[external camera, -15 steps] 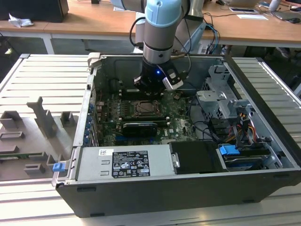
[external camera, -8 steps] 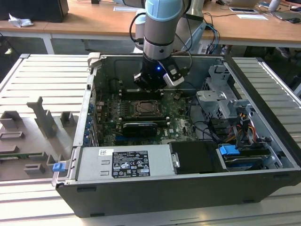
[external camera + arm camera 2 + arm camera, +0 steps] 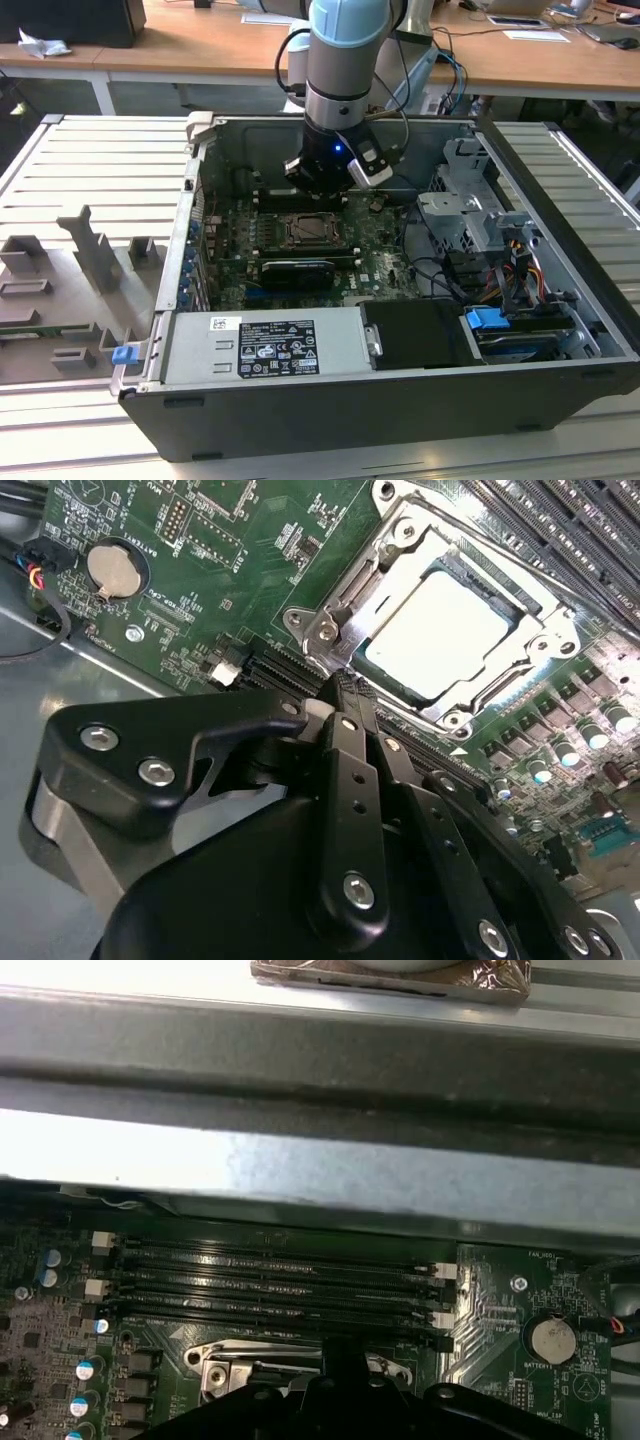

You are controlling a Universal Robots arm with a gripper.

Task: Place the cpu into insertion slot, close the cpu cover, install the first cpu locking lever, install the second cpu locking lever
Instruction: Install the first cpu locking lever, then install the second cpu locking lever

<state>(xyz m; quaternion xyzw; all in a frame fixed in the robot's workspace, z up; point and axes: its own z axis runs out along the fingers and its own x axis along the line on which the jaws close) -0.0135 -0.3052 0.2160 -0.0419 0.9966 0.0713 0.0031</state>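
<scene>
Open computer case (image 3: 560,330) lies on a grey slatted bench (image 3: 90,170); wooden desks (image 3: 200,45) behind. White label on the power supply (image 3: 275,345), print unreadable. Gripper (image 3: 340,685) fingers closed together, empty, tip at the cpu cover (image 3: 350,600) edge. Pale silver cpu (image 3: 440,630) seated in the insertion slot (image 3: 520,605), cover down.

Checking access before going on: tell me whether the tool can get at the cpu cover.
Probably yes. The tool sits right at the edge of the cpu cover, which lies down over the cpu, with nothing between them.

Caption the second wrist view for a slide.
Gripper at the edge of the cpu cover, closed over the seated cpu.
</scene>
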